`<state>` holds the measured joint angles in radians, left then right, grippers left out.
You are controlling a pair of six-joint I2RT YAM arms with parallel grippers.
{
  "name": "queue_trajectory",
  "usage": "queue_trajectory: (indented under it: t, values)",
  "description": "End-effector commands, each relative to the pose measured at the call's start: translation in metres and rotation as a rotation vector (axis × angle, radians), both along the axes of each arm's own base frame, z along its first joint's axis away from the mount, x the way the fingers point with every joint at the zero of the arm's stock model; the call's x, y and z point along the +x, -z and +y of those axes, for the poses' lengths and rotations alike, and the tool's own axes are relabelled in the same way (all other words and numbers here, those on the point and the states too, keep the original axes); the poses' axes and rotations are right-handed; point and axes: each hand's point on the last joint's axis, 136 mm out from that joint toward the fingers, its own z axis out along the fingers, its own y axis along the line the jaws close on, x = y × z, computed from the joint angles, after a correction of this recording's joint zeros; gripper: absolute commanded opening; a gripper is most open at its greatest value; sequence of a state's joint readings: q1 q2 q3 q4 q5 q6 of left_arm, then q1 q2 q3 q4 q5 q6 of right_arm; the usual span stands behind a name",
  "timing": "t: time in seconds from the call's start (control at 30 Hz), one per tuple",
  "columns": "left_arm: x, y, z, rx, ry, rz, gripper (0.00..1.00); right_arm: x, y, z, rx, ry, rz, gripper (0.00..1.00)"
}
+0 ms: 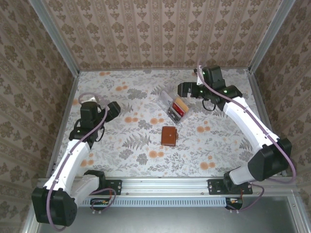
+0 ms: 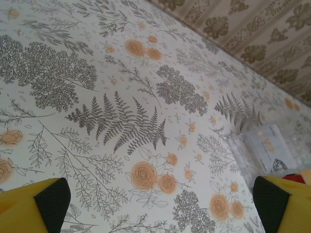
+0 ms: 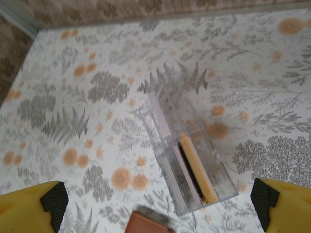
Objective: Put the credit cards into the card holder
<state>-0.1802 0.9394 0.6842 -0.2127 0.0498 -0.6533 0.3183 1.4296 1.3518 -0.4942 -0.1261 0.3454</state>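
Observation:
The credit cards (image 1: 179, 108) stand on edge in a clear plastic box (image 1: 171, 103) right of the table's middle: red, yellow-orange and dark ones. In the right wrist view a yellow-orange card (image 3: 197, 169) shows beside a dark one inside the box (image 3: 170, 145). The brown card holder (image 1: 169, 136) lies shut on the table just in front of the box, and its corner (image 3: 146, 224) shows in the right wrist view. My right gripper (image 1: 181, 90) hangs open above the box's far end, holding nothing. My left gripper (image 1: 115, 108) is open and empty over the left side of the table.
The floral table cover (image 1: 131, 145) is ringed by patterned walls (image 1: 155, 34). In the left wrist view the clear box (image 2: 272, 148) sits at the right edge, past my open left gripper (image 2: 160, 201). The right gripper (image 3: 159, 201) frames the box.

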Motion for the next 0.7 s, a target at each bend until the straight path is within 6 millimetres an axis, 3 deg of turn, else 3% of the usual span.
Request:
queue_trajectory:
  t: [0.0,0.17,0.3,0.47,0.67]
  values:
    - [0.007,-0.009,-0.023,-0.135,0.080,-0.047,1.00,0.005,0.003,0.000,0.113,0.051,-0.034,1.00]
    - [0.011,0.005,-0.060,-0.202,0.191,-0.003,1.00,-0.011,0.017,0.045,0.228,-0.171,0.101,1.00]
    - [0.010,0.017,-0.098,-0.169,0.269,0.038,1.00,-0.024,0.039,0.071,0.129,-0.246,0.167,0.95]
    - [0.009,0.027,-0.136,-0.145,0.341,0.074,1.00,-0.034,0.068,0.084,-0.066,-0.261,0.227,0.86]
    - [0.007,0.032,-0.169,-0.134,0.423,0.103,1.00,-0.040,0.083,0.093,-0.160,-0.279,0.249,0.81]
